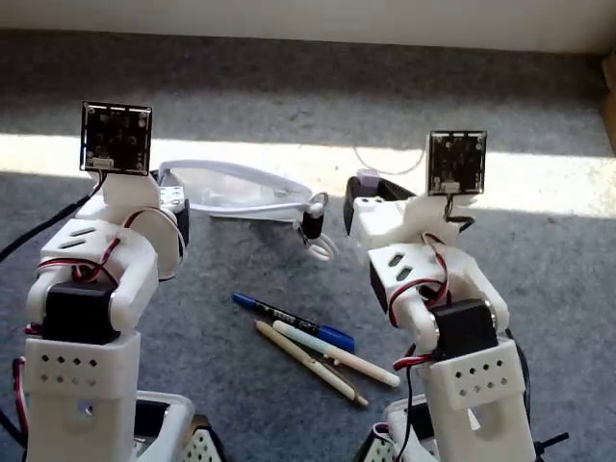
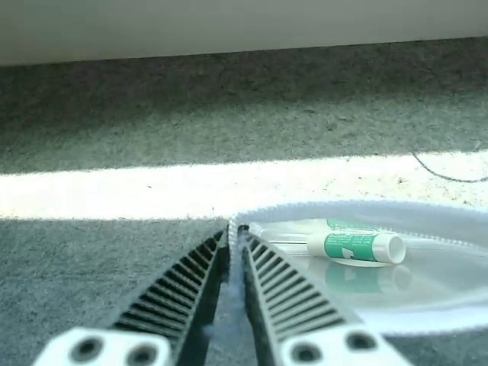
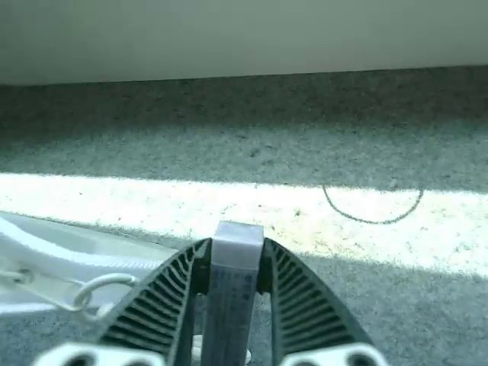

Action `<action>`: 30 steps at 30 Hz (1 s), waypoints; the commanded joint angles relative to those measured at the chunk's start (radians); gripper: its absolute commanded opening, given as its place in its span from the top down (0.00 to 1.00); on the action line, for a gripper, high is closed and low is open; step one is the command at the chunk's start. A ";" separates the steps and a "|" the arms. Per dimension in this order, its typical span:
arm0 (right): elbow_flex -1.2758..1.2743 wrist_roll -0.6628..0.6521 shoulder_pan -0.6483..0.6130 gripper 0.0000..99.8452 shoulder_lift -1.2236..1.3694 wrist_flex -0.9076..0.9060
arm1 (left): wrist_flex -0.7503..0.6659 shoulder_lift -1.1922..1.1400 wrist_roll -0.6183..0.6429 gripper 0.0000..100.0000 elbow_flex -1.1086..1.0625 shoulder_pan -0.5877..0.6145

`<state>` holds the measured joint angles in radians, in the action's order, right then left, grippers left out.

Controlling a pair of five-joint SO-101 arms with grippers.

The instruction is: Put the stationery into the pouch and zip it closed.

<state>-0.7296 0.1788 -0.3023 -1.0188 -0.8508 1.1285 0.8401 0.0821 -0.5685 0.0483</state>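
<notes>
A hard band of sunlight [image 1: 539, 183] crosses the grey carpet [image 1: 289, 87] from the left edge to the right edge of the high view, just above mid-frame, washing the pile out to near white. Above and below it, the carpet lies in even shade. The pouch [image 1: 236, 191] sits on the band's lower edge, its clear plastic glaring. The pens [image 1: 308, 341], lower centre, lie in shade and cast only faint shadows. The strip burns white beyond the left gripper [image 2: 233, 235] and behind the right gripper [image 3: 233, 248], whose ribbed fingers [image 3: 164, 297] read dark while the pale block [image 3: 229, 297] between them catches light.
</notes>
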 commanded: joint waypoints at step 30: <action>0.240 -0.261 -0.430 0.99 0.048 0.421 | 0.005 -0.033 -0.005 0.99 -0.028 -0.010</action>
<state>-0.5439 -0.0729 -0.7227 -1.0173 -0.4687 1.1285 0.8401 0.0821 -0.5685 0.0483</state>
